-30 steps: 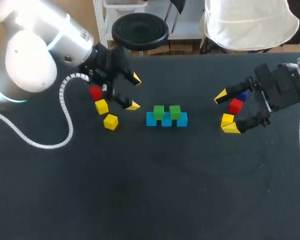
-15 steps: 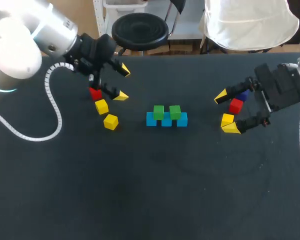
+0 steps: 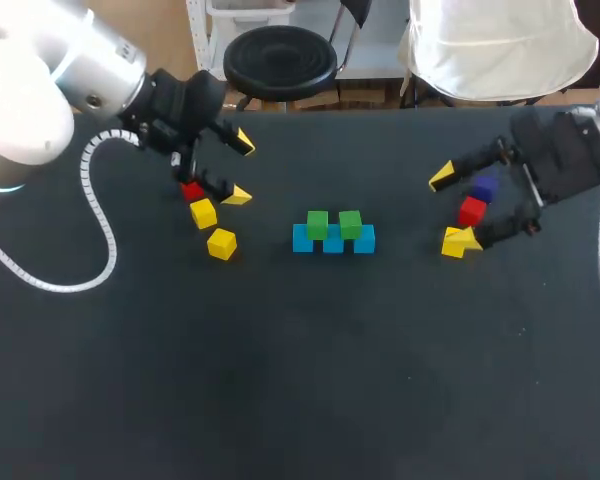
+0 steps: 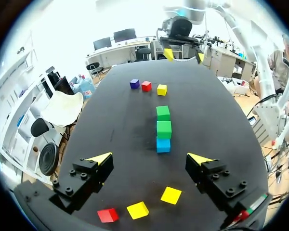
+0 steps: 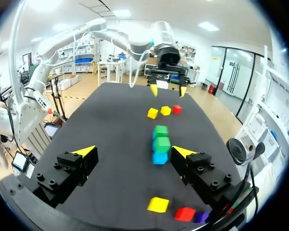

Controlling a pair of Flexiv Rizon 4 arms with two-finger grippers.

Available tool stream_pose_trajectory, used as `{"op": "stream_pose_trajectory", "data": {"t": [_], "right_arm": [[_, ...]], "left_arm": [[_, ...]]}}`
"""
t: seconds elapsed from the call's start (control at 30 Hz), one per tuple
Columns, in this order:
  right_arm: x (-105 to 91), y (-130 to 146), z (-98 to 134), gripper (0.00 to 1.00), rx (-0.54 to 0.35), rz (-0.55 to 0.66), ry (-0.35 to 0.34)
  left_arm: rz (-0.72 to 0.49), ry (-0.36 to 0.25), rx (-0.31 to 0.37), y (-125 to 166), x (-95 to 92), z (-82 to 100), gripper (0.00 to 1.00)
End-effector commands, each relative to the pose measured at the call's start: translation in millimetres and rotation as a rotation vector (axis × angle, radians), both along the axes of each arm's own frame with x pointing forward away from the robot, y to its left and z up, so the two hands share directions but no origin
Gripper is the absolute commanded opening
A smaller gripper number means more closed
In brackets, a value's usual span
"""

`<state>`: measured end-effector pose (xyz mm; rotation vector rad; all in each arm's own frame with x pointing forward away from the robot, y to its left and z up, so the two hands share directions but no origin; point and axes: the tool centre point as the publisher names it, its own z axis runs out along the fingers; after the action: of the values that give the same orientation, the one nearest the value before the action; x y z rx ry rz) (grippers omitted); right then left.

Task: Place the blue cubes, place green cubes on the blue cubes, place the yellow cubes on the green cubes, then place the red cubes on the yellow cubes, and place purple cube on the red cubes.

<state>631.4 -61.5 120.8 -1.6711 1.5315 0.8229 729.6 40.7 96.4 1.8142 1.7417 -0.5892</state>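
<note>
**Head view.** Left gripper [image 3: 238,168] has backed off from the blue row [image 3: 333,241] toward the far-left part of the table. It now sits just beside the left red cube [image 3: 191,190], with the left yellow cubes [image 3: 203,212] just nearer. Fingers are spread wide and hold nothing. Right gripper [image 3: 454,208] has shifted slightly toward the table's far edge. It is also wide open and empty, fingers either side of the right red cube [image 3: 471,211]. The right yellow cube [image 3: 450,243] is at its near fingertip and the purple cube [image 3: 484,187] lies just beyond. Two green cubes [image 3: 317,223] sit on the blue row. Judgement: the yellow layer is not yet begun, and both arms are lining up on loose cubes.

**Left wrist view.** The arm looks down the table. Its yellow and red cubes lie under and just behind the open fingertips, with the stack straight ahead.

**Right wrist view.** This is the same pose mirrored. Yellow, red and purple lie close beneath the gripper, none of them touched.
</note>
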Motion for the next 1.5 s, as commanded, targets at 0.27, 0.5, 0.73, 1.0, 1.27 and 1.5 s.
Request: {"op": "stream_pose_trajectory", "data": {"t": [0.27,0.5,0.73,1.0,1.27,1.5], "right_arm": [[35.7,8.1,12.0,1.00,0.015,0.017,-0.031],[38.3,16.0,13.3,1.00,0.003,0.023,-0.029],[38.3,16.0,13.3,1.00,0.003,0.023,-0.029],[38.3,16.0,13.3,1.00,0.003,0.023,-0.029],[38.3,16.0,13.3,1.00,0.003,0.023,-0.029],[38.3,16.0,13.3,1.00,0.003,0.023,-0.029]], "left_arm": [[-0.002,-0.002,-0.003,0.6,-0.2,-0.4,1.00],[-0.002,-0.002,-0.003,0.6,-0.2,-0.4,1.00],[-0.002,-0.002,-0.003,0.6,-0.2,-0.4,1.00],[-0.049,-0.010,0.048,23.5,-10.0,-12.6,1.00],[-0.209,0.048,0.088,45.9,-17.1,-22.0,1.00],[-0.180,0.059,0.097,48.2,-16.1,-22.7,1.00]]}}
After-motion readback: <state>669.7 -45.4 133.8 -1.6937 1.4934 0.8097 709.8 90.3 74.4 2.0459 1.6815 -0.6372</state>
